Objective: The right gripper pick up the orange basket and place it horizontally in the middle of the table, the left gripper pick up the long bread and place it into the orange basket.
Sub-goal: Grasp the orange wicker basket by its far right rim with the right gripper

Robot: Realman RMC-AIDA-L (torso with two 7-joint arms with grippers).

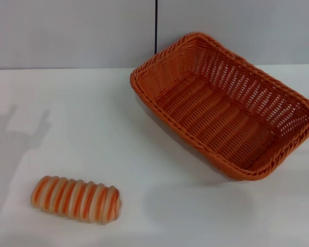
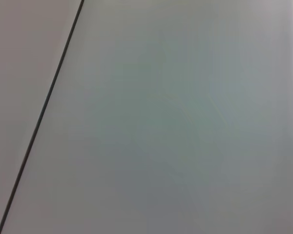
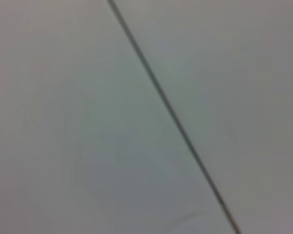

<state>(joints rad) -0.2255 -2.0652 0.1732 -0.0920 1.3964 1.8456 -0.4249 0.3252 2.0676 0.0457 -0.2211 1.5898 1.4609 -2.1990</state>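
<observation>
Neither gripper was to be seen in any view, though the left jaws were open and the right part open, and whether anything was held could not be told; both wrist views were filled only by a plain pale surface crossed by a thin dark line. A shadow shaped like a forked gripper was cast on the table (image 1: 92,128) at the robot's left, which suggested, as a judgement only, that the left arm was raised on that side. Nothing showed that either object was grasped. The basket (image 1: 232,105) was found on the right half of the table toward the far edge, resting upright and empty, with its long axis set on a diagonal from far-left to near-right rather than across the table. It was therefore judged to lie on the right arm's side, and the coming move was judged to turn on that skew: the basket would have to be gripped at its rim, turned until its length ran left to right, and brought toward the centre. The bread (image 1: 76,199) was seen at the near left, well apart from the basket, lying nearly crosswise and nearer the left arm's side.
</observation>
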